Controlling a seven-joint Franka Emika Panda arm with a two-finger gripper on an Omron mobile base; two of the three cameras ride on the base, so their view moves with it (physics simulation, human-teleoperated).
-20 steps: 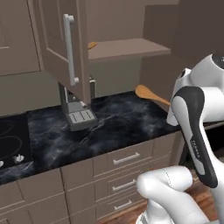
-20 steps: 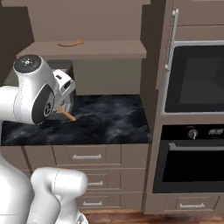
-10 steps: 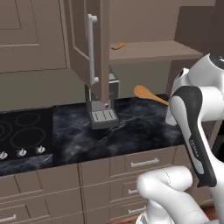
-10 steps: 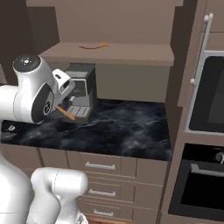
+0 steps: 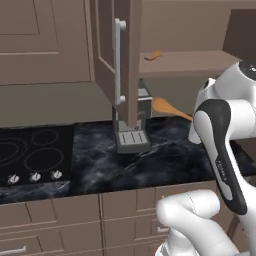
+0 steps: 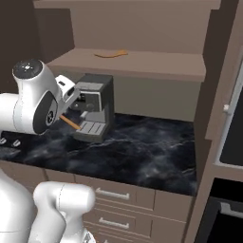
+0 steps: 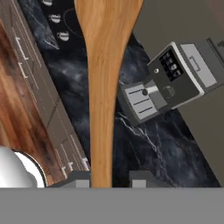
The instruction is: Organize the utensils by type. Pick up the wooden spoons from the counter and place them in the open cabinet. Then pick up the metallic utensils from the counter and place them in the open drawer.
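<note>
Black marble counter [image 5: 165, 160] has slid rightward as my base drives; gripper [image 7: 111, 177] pinches second wooden spoon [image 7: 105, 87]; cabinet [image 6: 133, 64] nears.

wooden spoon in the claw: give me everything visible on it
The wooden spoon is orange-brown with visible grain, a long slim handle widening to an oval bowl. The claw is shut on the handle end. It is carried in the air over the black marbled counter, bowl pointing toward the stovetop, roughly level, touching nothing else.
</note>
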